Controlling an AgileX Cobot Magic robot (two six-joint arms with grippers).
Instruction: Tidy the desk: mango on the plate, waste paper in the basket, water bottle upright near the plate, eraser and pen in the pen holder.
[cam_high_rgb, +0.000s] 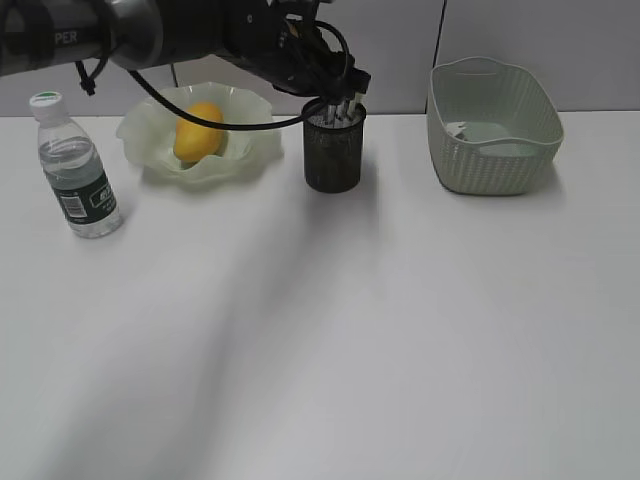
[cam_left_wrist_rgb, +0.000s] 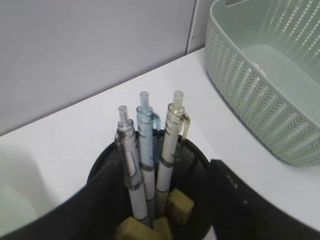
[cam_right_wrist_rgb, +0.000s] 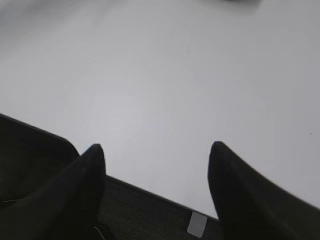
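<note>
The black mesh pen holder (cam_high_rgb: 332, 155) stands on the white desk (cam_high_rgb: 330, 330) with three pens (cam_left_wrist_rgb: 145, 145) upright inside and yellowish eraser blocks (cam_left_wrist_rgb: 180, 202) at its bottom. My left gripper (cam_left_wrist_rgb: 161, 165) hangs right over the holder's mouth, open, with a finger on each side of the pens and gripping none. The mango (cam_high_rgb: 197, 130) lies on the ruffled green plate (cam_high_rgb: 150, 135). Left of the plate, the water bottle (cam_high_rgb: 78, 170) stands upright. The basket (cam_high_rgb: 495, 130) is at the back right; the waste paper is not clearly visible. My right gripper (cam_right_wrist_rgb: 156, 147) is open above the desk's front edge, holding nothing.
The left arm (cam_high_rgb: 150, 35) stretches in from the upper left above the plate. A grey wall runs behind the desk. In the left wrist view, the basket (cam_left_wrist_rgb: 260, 85) sits close to the right of the pen holder.
</note>
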